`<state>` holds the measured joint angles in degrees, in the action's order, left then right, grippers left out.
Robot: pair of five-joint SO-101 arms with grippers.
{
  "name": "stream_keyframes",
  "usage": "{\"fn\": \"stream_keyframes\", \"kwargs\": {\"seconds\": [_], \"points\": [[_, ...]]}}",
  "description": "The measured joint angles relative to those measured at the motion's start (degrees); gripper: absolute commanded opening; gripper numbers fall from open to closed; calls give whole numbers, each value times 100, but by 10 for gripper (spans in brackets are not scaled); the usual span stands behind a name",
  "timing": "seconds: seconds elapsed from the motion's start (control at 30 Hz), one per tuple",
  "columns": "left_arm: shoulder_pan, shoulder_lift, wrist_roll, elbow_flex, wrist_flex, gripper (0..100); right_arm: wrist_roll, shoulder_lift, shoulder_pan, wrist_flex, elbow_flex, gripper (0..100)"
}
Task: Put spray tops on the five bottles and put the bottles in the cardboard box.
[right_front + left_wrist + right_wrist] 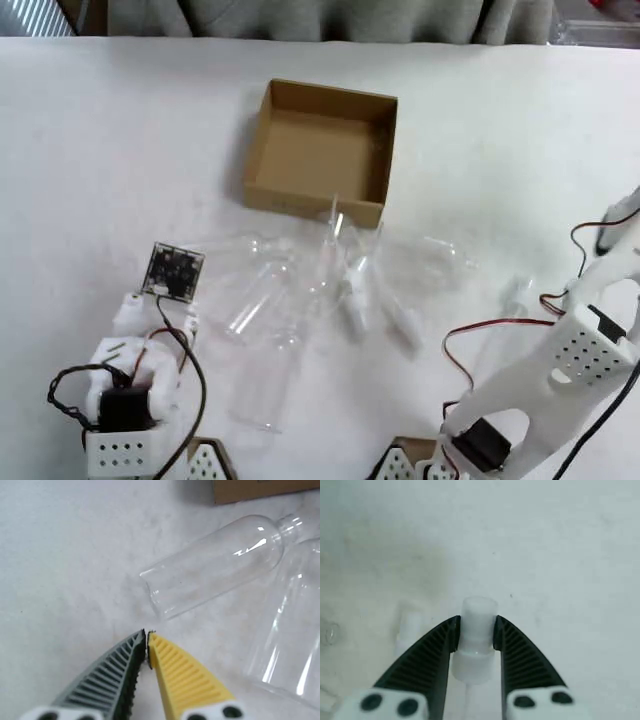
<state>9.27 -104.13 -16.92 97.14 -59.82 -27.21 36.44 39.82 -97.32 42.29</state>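
Observation:
My left gripper [146, 636] is shut and empty, its grey and yellow fingertips low over the white table. Just beyond the tips, a clear bottle [215, 570] lies on its side, with a second bottle [290, 630] beside it. My right gripper [476, 625] is shut on a white spray top [478, 617], held upright above the table, with its thin tube hanging down. Another spray top [410, 627] lies on the table nearby. The cardboard box [262, 135] stands open at the table's middle. Several clear bottles [255, 300] and spray tops [355, 300] lie scattered in front of it.
The left arm [130, 400] sits at the front left and the right arm [560, 370] rises at the front right, red wires trailing from it. A box corner [260, 490] lies past the bottles. Bare white table spreads to the far left and far right.

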Motion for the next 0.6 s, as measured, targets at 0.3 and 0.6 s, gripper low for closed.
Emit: {"fn": "stream_keyframes", "kwargs": {"seconds": [0.3,0.6], "points": [[0,0,0,0,0,23,-97,-633,-9,0,-1618,17],[0,0,0,0,0,23,-97,-1864,0,1152,-3921,17]]}}
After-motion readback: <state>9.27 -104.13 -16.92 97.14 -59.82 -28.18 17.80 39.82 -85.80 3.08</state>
